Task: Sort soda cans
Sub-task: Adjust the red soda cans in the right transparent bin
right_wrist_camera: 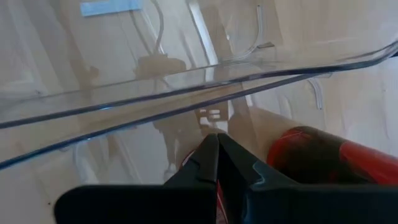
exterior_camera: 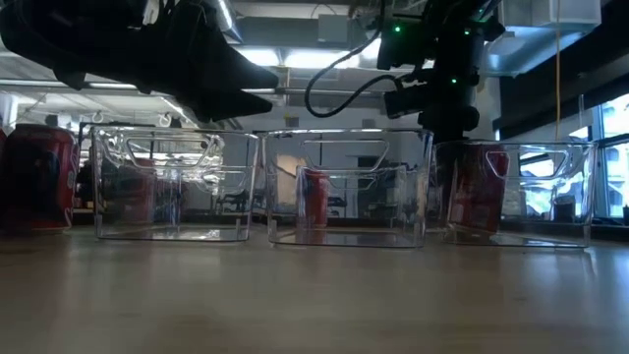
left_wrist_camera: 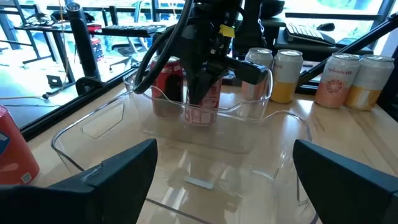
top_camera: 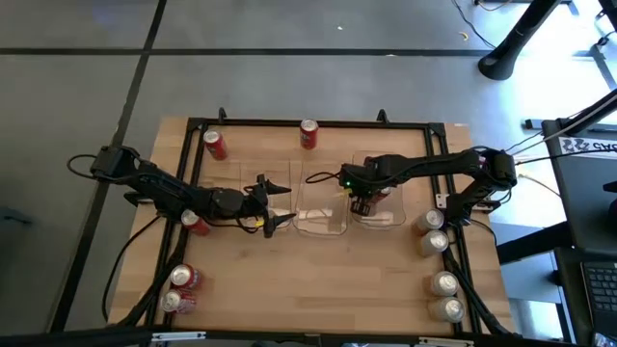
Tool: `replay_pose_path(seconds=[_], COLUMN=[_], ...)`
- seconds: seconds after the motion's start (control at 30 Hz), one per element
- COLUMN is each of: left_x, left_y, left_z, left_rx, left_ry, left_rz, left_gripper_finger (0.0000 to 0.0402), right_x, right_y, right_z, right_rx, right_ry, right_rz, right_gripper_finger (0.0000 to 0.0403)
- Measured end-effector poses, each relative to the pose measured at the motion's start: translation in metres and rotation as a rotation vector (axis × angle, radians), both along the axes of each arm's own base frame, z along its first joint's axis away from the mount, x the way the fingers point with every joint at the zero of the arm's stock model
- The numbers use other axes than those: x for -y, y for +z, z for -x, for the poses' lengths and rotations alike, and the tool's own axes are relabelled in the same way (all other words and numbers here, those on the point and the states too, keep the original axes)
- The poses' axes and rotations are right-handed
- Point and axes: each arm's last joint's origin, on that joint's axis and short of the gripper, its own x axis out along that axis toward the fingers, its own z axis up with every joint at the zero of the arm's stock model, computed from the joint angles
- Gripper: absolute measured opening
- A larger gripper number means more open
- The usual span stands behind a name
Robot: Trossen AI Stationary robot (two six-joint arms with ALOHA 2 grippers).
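Observation:
Red soda cans lie scattered on the table: two near the far edge (top_camera: 214,145) (top_camera: 308,133), one beside my left arm (top_camera: 193,224), two at the near left (top_camera: 180,289). Several pale silver/gold cans (top_camera: 439,262) stand along the right side. Two red cans (left_wrist_camera: 208,102) (left_wrist_camera: 166,78) stand in the right clear bin (top_camera: 381,214). My right gripper (top_camera: 362,202) (right_wrist_camera: 214,140) points down into that bin, shut, next to the nearer can. My left gripper (top_camera: 278,203) (left_wrist_camera: 227,183) hovers open over the left bin (exterior_camera: 172,187), facing the middle bin (top_camera: 323,220). My right gripper's shut fingers (left_wrist_camera: 196,90) reach down from above, close against the side of a red can (right_wrist_camera: 323,155) that stands upright on the right bin's floor. I cannot tell whether they touch it.
Three clear bins stand in a row at mid-table, and the middle one (left_wrist_camera: 199,162) holds only a small label. A black frame (top_camera: 318,123) runs around the table's edge. Bare wood lies on the near side of the bins. Desks and equipment fill the room behind.

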Motion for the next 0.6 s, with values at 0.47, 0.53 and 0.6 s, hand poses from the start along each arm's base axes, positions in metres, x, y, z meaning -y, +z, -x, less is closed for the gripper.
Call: replay_pose_path(seconds=[0.47, 0.53, 0.6], left_x=[0.000, 0.000, 0.000], left_y=[0.000, 0.000, 0.000], left_z=[0.000, 0.000, 0.000], left_rx=[-0.001, -0.004, -0.003], left_ry=[-0.001, -0.002, -0.003], left_rz=[-0.006, -0.014, -0.019], left_gripper_finger=[0.0363, 0.0363, 0.0363], right_x=[0.001, 0.001, 0.001], right_y=[-0.024, -0.024, -0.024], right_z=[-0.009, -0.009, -0.009], right_rx=[-0.078, -0.076, -0.077], right_ry=[0.024, 0.026, 0.028], right_rz=[-0.020, -0.019, -0.015], right_gripper_finger=[0.0007, 0.0007, 0.0007])
